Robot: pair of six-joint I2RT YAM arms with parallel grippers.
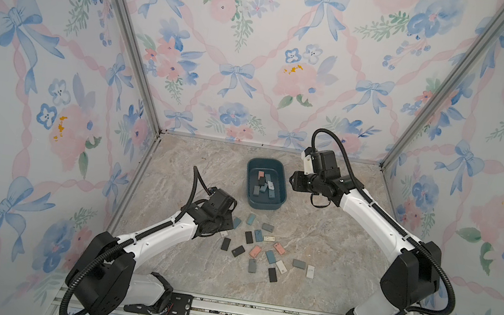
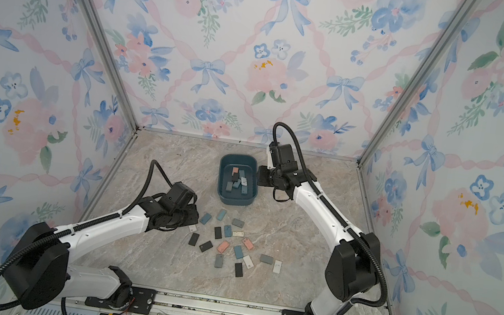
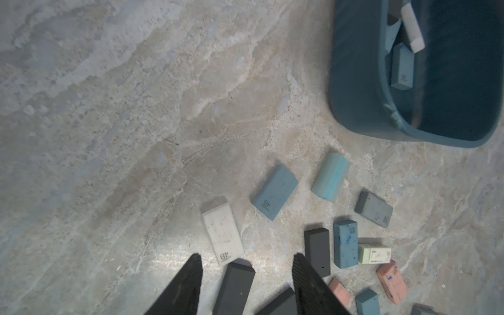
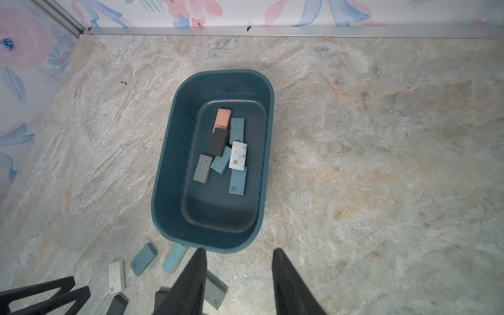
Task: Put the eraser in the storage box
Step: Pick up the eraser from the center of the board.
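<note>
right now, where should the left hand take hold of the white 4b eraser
Across its two long edges, coming straight down: the white 4B eraser lies flat on the tabletop, with bare surface along both long sides for the left hand.

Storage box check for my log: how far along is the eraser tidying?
Done: seven erasers lie in the storage box. In hand: nothing; the left pincer stands open over a dark eraser, the right pincer open and empty. Remaining: over a dozen loose erasers.
</note>
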